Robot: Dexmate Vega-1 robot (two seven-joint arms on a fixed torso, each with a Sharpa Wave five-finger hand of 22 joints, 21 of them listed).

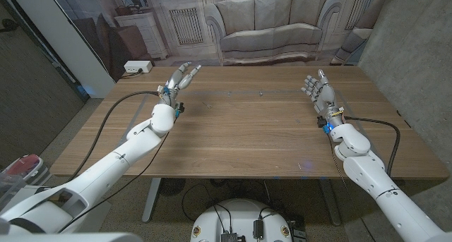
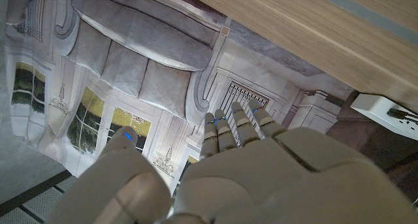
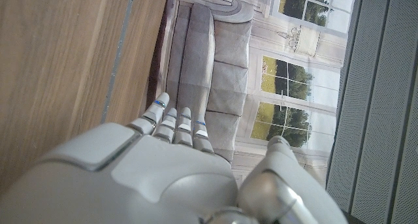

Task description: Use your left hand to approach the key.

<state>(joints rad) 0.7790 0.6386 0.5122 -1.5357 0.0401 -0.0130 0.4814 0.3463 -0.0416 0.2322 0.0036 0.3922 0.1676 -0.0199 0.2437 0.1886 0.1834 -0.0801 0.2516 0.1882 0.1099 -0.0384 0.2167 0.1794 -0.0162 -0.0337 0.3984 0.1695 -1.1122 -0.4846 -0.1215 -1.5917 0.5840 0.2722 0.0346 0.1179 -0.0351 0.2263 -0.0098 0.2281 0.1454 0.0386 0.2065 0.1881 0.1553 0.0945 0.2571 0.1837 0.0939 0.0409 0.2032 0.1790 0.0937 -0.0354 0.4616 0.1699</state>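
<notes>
- Behind the wooden surface (image 1: 233,136) hangs a printed backdrop of a sofa (image 1: 272,23) and tall windows; a white power strip (image 1: 137,67) lies on the surface's far left corner, at about 10 o'clock.
- Left hand (image 1: 180,76) is up near the far left corner, fingers apart and reaching outward, holding nothing; its wrist view looks past the edge toward the backdrop.
- Right hand (image 1: 318,87) stands over the far right part, at about 2 o'clock, fingers spread and empty; I would leave it where it is.
- One tiny dark speck (image 1: 260,94) sits on the far middle of the surface, at about 12 o'clock, between the two hands. I take it for the key, though it is too small to be sure.
- To do the approach well, swing the left hand toward the middle, keep it low over the wood with fingers spread, and slow down near the speck so it is not nudged away.
</notes>
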